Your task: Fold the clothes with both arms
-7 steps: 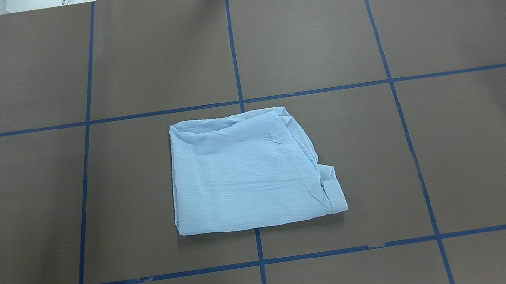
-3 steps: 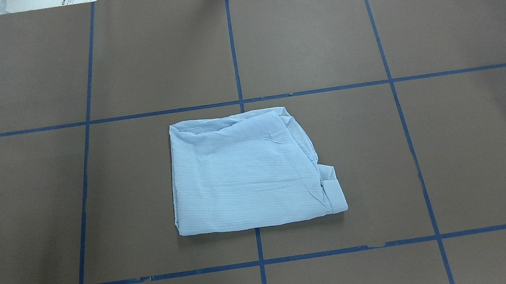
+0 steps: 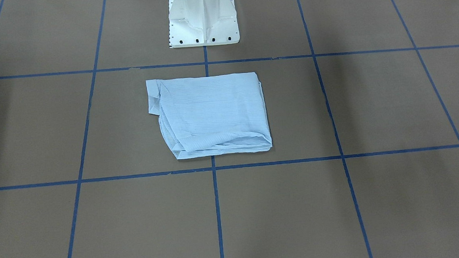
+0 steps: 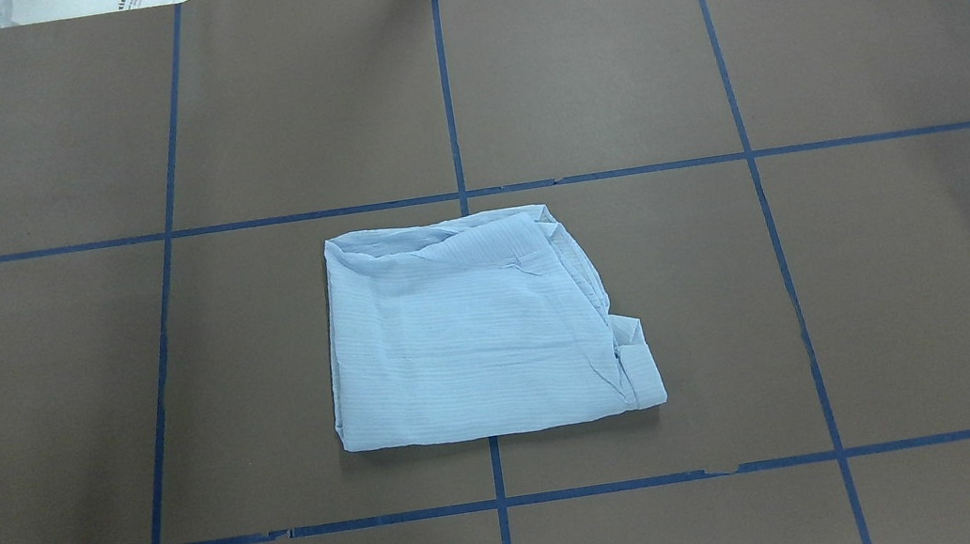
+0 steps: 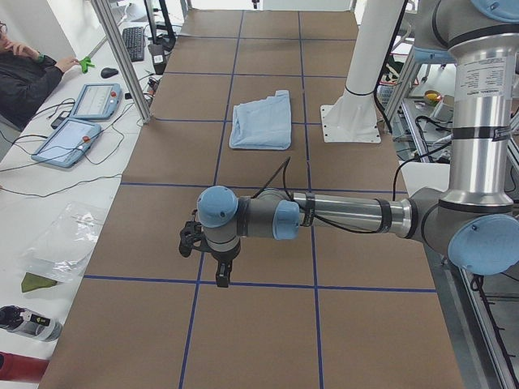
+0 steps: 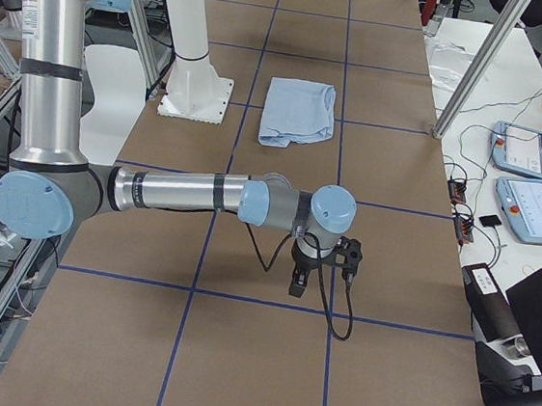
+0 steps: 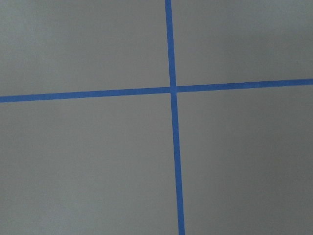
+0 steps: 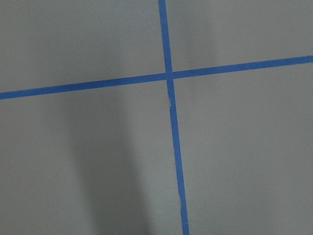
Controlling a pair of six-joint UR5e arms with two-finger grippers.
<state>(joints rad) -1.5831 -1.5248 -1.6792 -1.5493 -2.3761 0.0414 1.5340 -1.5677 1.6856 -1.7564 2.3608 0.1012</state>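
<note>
The clothes, one light-blue striped shirt (image 4: 476, 340), lie folded into a rough rectangle in the middle of the brown table, just ahead of the robot's base; the shirt (image 3: 212, 110) touches nothing. Both arms are stretched out over the table, well away from the shirt. The left gripper (image 5: 221, 275) shows only in the exterior left view, pointing down over a blue tape line. Only the exterior right view holds the right gripper (image 6: 298, 283), likewise pointing down. Whether either is open or shut I cannot tell. Both wrist views show only bare table and a tape cross.
Blue tape lines (image 4: 461, 195) divide the brown table into a grid. The white pedestal base (image 3: 203, 19) stands behind the shirt. Beside the table are aluminium posts (image 5: 122, 61), control tablets (image 5: 69, 139) on a white desk, and a person's arm (image 5: 32, 65).
</note>
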